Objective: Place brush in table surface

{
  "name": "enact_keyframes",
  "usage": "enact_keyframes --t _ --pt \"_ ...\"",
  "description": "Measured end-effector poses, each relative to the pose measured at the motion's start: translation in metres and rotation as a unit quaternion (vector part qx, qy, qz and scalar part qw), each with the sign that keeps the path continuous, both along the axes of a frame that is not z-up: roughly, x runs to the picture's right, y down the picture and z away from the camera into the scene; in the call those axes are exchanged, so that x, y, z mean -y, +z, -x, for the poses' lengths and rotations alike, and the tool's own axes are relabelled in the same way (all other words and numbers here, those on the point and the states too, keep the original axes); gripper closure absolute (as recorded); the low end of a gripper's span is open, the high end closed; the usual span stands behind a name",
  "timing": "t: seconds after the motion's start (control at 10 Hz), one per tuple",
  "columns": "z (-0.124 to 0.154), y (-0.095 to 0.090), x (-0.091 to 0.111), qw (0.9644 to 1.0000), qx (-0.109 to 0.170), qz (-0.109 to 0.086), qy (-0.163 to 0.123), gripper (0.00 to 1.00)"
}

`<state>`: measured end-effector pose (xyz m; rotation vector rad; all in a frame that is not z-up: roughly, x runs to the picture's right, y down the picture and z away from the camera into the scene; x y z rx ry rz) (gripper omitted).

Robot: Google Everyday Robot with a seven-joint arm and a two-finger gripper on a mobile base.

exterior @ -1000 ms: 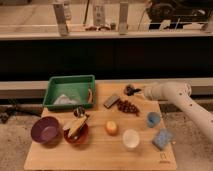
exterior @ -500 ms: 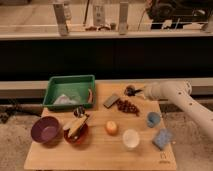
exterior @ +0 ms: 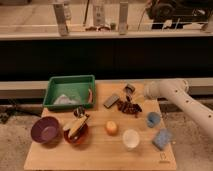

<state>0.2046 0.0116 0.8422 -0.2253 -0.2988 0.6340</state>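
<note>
Brush [exterior: 129, 89] on table surface [exterior: 100, 150], tool [exterior: 138, 94] just beside, rightward.

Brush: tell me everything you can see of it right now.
The brush is small, stubby and dark grey-black, with a lighter top. It seems to rest on the table near the far edge, right of the grey block and just behind the grapes. The gripper is close on its right. Whether it touches the brush cannot be told.
</note>
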Motion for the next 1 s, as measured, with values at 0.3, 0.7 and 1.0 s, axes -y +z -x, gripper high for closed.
enact_keyframes --t 0.3,0.7,1.0 --pt "0.016 -0.002 0.008 0.9992 -0.003 0.004 -0.04 0.2" --pt "0.035 -0.006 0.019 0.9961 0.0 0.004 -0.088 0.2" --pt "0.034 -0.006 0.019 0.9961 0.0 0.004 -0.088 0.2"
